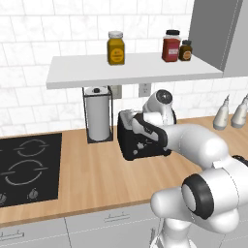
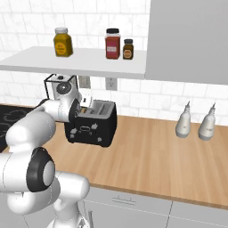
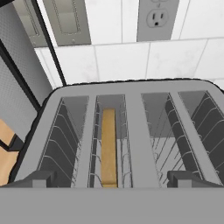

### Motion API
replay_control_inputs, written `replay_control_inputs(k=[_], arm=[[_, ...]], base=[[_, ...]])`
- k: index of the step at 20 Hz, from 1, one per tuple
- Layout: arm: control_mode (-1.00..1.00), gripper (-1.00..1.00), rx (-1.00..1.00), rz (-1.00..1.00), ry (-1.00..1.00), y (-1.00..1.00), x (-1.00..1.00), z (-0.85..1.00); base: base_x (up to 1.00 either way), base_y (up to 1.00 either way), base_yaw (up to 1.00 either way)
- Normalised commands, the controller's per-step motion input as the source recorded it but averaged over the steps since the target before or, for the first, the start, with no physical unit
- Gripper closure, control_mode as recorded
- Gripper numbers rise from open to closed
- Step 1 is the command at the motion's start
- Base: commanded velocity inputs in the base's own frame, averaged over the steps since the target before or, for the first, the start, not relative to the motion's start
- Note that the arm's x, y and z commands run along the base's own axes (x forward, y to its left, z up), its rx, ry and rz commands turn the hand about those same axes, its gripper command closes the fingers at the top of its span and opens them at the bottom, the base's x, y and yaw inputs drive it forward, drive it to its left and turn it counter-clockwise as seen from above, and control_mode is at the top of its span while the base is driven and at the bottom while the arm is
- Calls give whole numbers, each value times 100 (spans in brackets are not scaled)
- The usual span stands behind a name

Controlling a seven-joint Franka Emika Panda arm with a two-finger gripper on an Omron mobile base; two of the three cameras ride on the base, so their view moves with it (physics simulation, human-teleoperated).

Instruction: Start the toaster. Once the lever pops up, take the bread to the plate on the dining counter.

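Observation:
The black toaster (image 1: 140,144) (image 2: 91,126) stands on the wood counter against the tiled wall. From above, its silver top (image 3: 133,94) shows four slots. The tan bread (image 3: 109,146) stands on edge, sunk deep in the second slot from the left; the other slots are bare wire. My gripper (image 1: 133,118) (image 2: 87,102) (image 3: 113,180) hovers just over the toaster's top, pointing down, open. Its fingertips (image 3: 38,178) stand wide apart near the toaster's front edge with nothing between them. The plate and the dining counter are out of view.
A paper towel holder (image 1: 98,114) stands left of the toaster, with a black cooktop (image 1: 26,164) further left. A white shelf (image 1: 131,68) with jars hangs low above the toaster. Two white bottles (image 2: 186,120) stand at the right. A wall outlet (image 3: 157,17) sits behind.

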Motion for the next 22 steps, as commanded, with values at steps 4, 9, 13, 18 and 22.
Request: replay_control_inputs(k=[4, 9, 13, 18, 22], arm=[[-100, -100, 0, 0, 0, 0, 0, 0], [-100, -100, 0, 0, 0, 0, 0, 0], [-100, -100, 0, 0, 0, 0, 0, 0], [-100, -100, 0, 0, 0, 0, 0, 0], [-100, -100, 0, 0, 0, 0, 0, 0]], base=[[0, 0, 0], [0, 0, 0], [0, 0, 0], [0, 0, 0], [0, 0, 0]])
